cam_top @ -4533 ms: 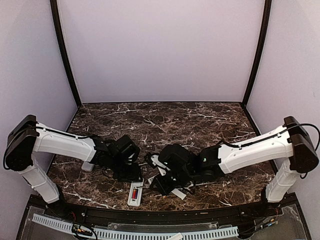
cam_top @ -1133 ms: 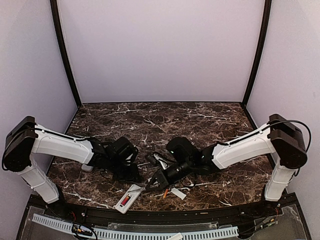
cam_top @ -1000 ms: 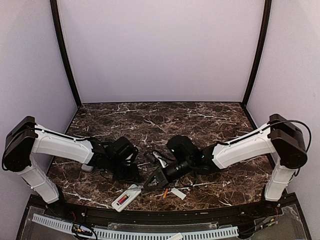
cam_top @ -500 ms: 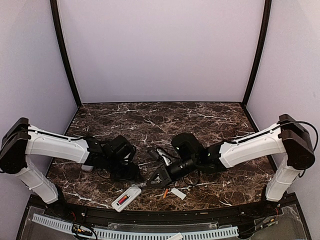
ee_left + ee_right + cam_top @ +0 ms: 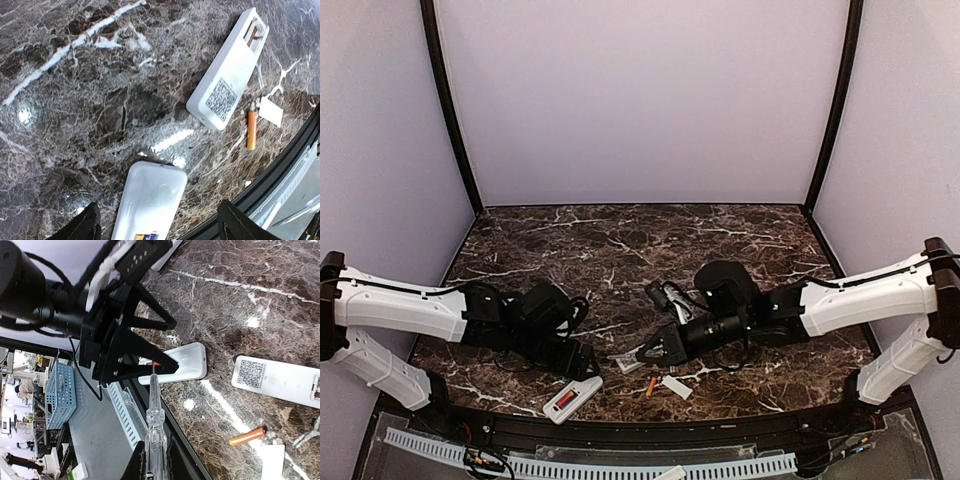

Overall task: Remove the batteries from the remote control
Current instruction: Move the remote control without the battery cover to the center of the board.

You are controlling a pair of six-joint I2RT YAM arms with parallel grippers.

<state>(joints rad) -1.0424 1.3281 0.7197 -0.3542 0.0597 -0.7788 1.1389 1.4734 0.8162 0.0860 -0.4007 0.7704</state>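
A white remote control [image 5: 572, 397] lies near the front edge with its back open, and red and blue batteries [image 5: 565, 399] show in its bay. In the left wrist view this remote [image 5: 150, 200] lies between the spread fingers of my left gripper [image 5: 156, 226], which is open and not touching it. My right gripper [image 5: 157, 465] is shut on a clear screwdriver-like tool [image 5: 155, 415] whose tip hovers near that remote [image 5: 175, 367]. A loose orange battery [image 5: 252, 130] lies on the marble. A second white remote [image 5: 227, 85] with a QR sticker lies beside it.
A small flat white cover [image 5: 270, 111] lies next to the orange battery [image 5: 650, 385]. The black table rim [image 5: 280, 170] and a slotted white strip [image 5: 125, 415] run just beyond the open remote. The left gripper [image 5: 578, 358] and right gripper [image 5: 665, 350] are close together.
My left gripper has opened and the left arm has drawn back to the left. The right arm with the tool has shifted right, away from the open remote, which has stayed put.
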